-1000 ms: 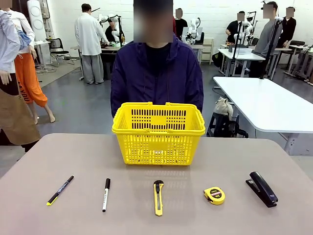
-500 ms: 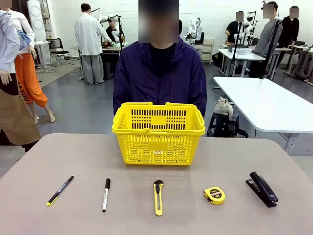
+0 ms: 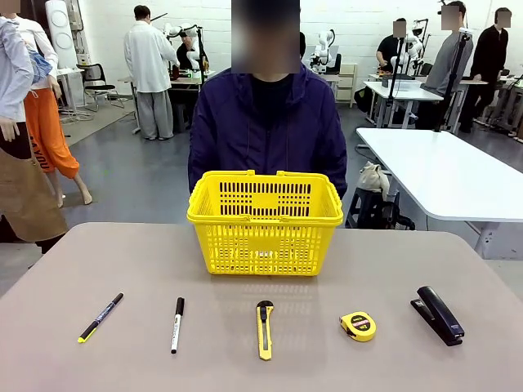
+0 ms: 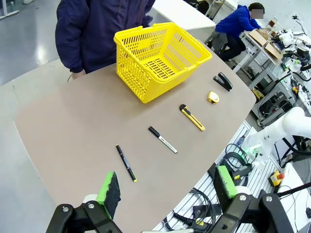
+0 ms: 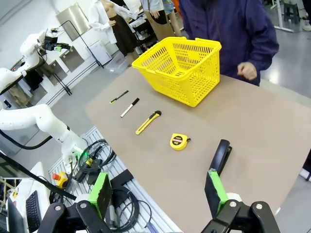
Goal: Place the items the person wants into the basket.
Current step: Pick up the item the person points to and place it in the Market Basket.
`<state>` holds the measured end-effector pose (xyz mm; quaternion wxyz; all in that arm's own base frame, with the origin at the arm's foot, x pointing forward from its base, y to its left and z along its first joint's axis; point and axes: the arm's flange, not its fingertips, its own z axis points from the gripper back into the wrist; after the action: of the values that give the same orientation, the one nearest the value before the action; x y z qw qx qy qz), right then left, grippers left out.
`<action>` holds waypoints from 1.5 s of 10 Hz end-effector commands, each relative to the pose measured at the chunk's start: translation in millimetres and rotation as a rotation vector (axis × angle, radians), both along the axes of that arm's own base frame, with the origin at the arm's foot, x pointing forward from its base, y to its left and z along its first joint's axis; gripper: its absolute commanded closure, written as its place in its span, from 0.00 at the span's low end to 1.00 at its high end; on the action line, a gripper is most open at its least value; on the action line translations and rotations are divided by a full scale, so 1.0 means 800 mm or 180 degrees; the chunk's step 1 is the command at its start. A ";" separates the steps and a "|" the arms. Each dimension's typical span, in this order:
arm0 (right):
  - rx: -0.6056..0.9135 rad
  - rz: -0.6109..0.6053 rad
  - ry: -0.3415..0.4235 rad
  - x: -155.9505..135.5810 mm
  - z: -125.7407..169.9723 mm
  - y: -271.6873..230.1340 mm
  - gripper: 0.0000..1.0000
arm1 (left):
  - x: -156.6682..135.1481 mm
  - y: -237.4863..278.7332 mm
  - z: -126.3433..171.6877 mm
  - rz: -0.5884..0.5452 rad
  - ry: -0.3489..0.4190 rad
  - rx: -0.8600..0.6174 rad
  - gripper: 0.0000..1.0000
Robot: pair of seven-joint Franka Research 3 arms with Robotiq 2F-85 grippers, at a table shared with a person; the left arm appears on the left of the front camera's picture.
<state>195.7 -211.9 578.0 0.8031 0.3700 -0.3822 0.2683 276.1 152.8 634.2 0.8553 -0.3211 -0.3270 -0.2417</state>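
Nearest, the left claw (image 4: pixel 167 187) is held high over the near side of a grey-brown counter (image 3: pixel 392 261), its green pads spread wide with nothing between them; the right claw (image 5: pixel 157 191) is spread just as wide and empty. Five small things are laid in a row along the counter's near side, well apart: from the robot's left, a thin black pen (image 3: pixel 100 317), a white marker (image 3: pixel 177 324), a utility knife (image 3: pixel 264 329), a round tape measure (image 3: pixel 358 326) and a black stapler (image 3: pixel 439 314). Behind the row, a yellow basket (image 3: pixel 265 245) is set upright at the middle, handles folded down. Beyond it, a person (image 3: pixel 265 131) in a navy jacket is seen at the far edge.
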 end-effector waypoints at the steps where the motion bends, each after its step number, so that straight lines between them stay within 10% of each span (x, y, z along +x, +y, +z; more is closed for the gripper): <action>1: 0.0051 0.0029 -0.0068 0.002 0.005 -0.001 0.00 | -0.001 0.003 0.001 -0.0038 -0.0037 -0.0047 0.00; 12: 0.0051 0.0029 -0.0068 0.002 0.005 -0.001 0.00 | -0.001 0.003 0.001 -0.0038 -0.0037 -0.0047 0.00; 15: -0.0570 -0.0061 0.0720 0.044 0.019 0.112 0.00 | -0.001 0.003 0.001 -0.0038 -0.0037 -0.0047 0.00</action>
<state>217.2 -169.6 586.1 0.8383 0.3470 -0.3254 0.2666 276.0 153.0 634.4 0.8552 -0.3215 -0.3267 -0.2419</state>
